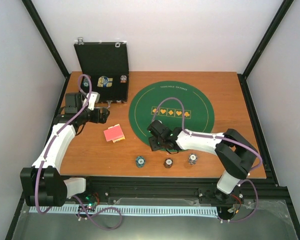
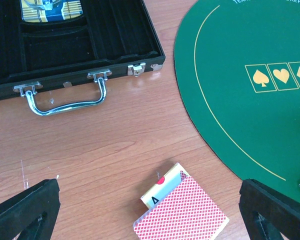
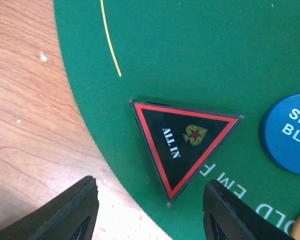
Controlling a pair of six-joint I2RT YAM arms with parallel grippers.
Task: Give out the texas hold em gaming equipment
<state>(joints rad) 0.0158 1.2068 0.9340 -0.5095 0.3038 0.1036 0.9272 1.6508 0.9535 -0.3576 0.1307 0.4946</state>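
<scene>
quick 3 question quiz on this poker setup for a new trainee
1. True or false: the triangle marker lies on the green mat.
2. Which chip stack stands nearest the red-backed cards? A blue, B brown, C white.
3. What words are printed on the triangle marker?

Key: 1 true. 2 A, the blue chip stack. 3 ALL IN.
</scene>
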